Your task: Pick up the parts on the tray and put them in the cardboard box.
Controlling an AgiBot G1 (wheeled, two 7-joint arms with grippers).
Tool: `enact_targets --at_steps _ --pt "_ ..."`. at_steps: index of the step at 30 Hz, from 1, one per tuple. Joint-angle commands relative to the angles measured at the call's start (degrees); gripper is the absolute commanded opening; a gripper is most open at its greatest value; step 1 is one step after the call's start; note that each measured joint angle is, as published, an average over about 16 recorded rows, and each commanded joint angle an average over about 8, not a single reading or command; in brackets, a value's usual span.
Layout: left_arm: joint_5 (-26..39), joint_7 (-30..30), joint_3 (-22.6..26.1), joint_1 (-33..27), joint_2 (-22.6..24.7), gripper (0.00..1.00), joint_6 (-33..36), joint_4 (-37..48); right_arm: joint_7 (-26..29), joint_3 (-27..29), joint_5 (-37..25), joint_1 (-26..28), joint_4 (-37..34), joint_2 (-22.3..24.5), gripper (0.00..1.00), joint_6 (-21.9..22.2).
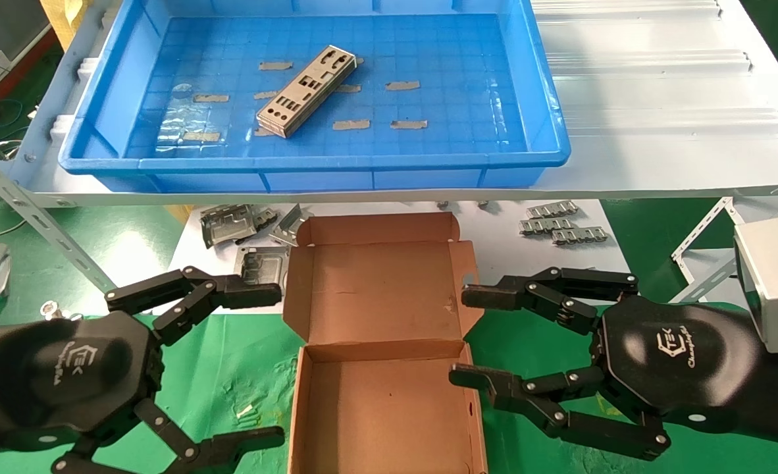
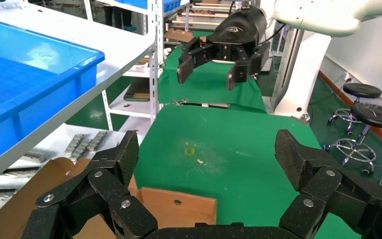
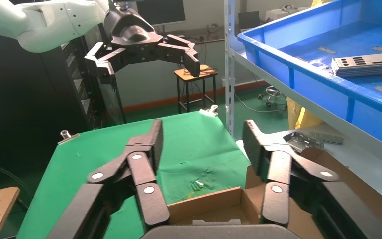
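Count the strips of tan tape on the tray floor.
9 visible: eight strips scattered around the stacked parts on the tray, like this tape; a ninth peeks out beneath the parts; others may be hidden.

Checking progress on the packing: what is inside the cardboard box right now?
Nothing: the cardboard box shows bare brown floor. Its nearest end is cut off by the frame. The parts lie in the tray.

You have two matching black tools, the left tool (image 1: 241, 359) and the right tool (image 1: 471, 336). Each has a glossy hexagonal body with a white logo, jointed fingers pinned by silver screws, and a white arm behind.
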Motion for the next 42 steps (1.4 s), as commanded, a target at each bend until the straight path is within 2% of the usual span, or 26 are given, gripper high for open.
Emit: enact_targets --at_steps 1,30,35,42 --pt "0.00 0.00 0.00 0.00 0.00 1.00 0.00 0.00 0.00 0.00 0.00 0.00 0.00 0.00 0.00 0.00" --pt "0.28 -0.12 -0.04 -0.42 -0.04 1.00 -0.32 0.00 0.00 0.00 0.00 0.00 0.00 0.00 0.00 0.00" --pt "3.38 -1.42 0.55 -4.77 0.72 1.00 -2.73 0.75 0.00 0.00 0.00 0.00 0.00 0.00 0.00 0.00" --pt "12.55 -3.76 4.02 -18.49 6.62 1.00 -7.18 8.67 0.00 0.00 0.00 0.00 0.00 0.00 0.00 0.00"
